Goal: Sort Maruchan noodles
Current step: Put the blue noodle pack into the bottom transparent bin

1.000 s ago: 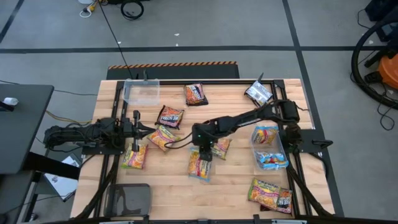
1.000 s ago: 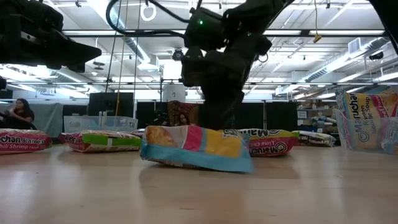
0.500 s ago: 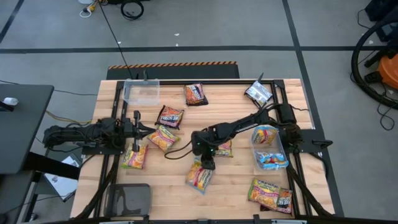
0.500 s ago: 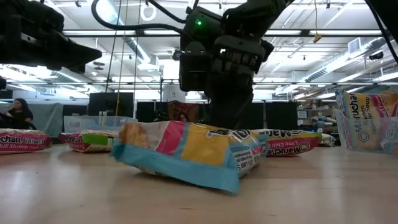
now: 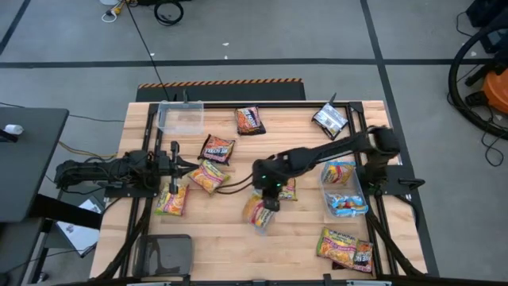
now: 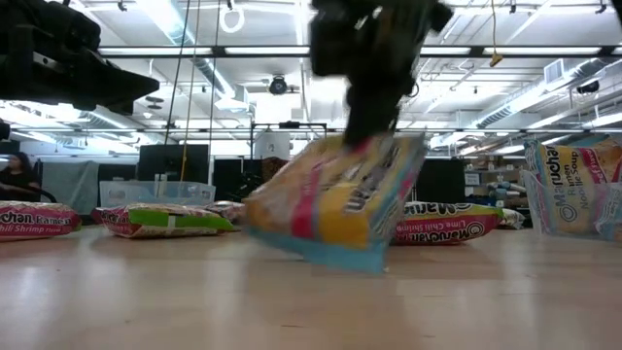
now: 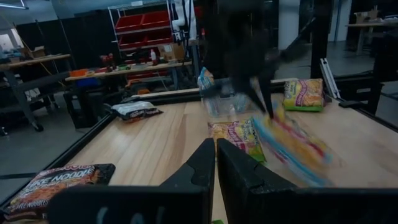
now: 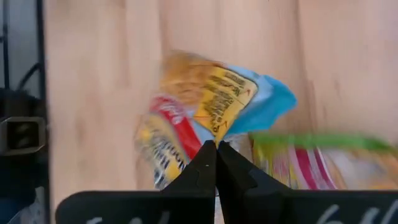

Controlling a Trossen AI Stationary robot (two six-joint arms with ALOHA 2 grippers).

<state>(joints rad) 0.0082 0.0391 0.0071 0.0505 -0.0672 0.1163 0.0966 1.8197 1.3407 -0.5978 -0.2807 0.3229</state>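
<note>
Maruchan noodle packets lie scattered on the wooden table (image 5: 198,238). My right gripper (image 5: 267,203) is shut on an orange-yellow packet with pink and a blue edge (image 5: 256,214), near the table's middle; the low view shows this packet (image 6: 330,199) tilted steeply under the gripper (image 6: 374,131). Another orange packet with a green edge (image 5: 284,189) lies flat just beyond it. Two brown packets (image 5: 248,120) (image 5: 217,148) and a silver one (image 5: 329,119) lie flat farther back. My left gripper (image 5: 178,164) waits shut at the table's left. My right gripper pinches the packet's end edge (image 8: 219,132) between its two fingers, at about the middle of that edge. The fingers come from above, slanting down. The packet hangs tilted below them; whether its lower blue edge (image 6: 335,261) touches the table I cannot tell.
An empty clear bin (image 5: 180,116) stands at the far left. A second clear bin (image 5: 343,189) at the right holds packets. More orange packets lie at the left (image 5: 208,175) (image 5: 171,199) and near the front right corner (image 5: 344,246). Bare wood lies along the near edge.
My right gripper has taken hold of the orange-yellow packet and risen, drifting slightly toward the table's right. The packet first slid toward the near edge. Its held end then came up, so it now hangs steeply tilted instead of lying flat.
</note>
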